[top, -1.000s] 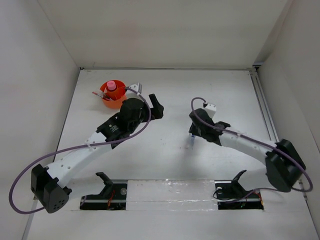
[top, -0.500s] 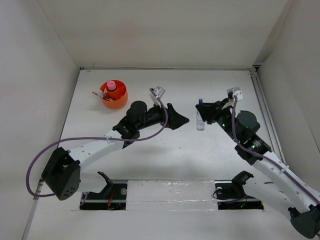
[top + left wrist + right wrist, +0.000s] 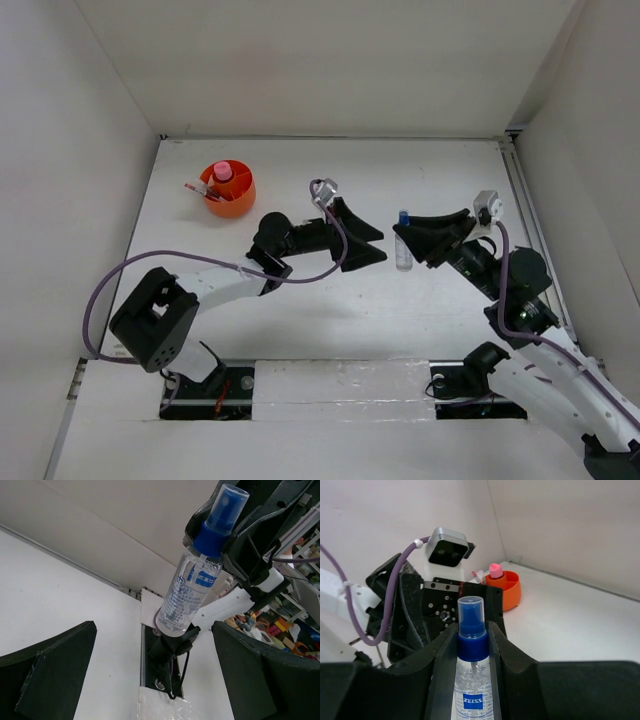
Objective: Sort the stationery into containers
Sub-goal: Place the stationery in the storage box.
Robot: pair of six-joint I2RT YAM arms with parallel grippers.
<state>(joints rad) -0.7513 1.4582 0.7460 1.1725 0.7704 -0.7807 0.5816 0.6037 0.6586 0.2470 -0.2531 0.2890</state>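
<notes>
- Top view: bright, even, diffuse light on the white table (image 3: 300, 320), with only faint, soft shadows beneath the arms (image 3: 215, 283).
- Glare on the shiny strip (image 3: 340, 375) at the near edge.
- Left wrist view: bottle (image 3: 192, 587) sharp, small highlights on its clear body. Left fingers (image 3: 50, 675) dark, with little detail. Clutter (image 3: 280, 625) at far right blurred.
- Right wrist view: walls (image 3: 570, 525) tinged lilac, tub (image 3: 507, 592) slightly soft.

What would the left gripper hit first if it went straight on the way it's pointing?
Probably the clear blue-capped bottle, held in the right gripper; it sits dead ahead between the left gripper's open fingers.
</notes>
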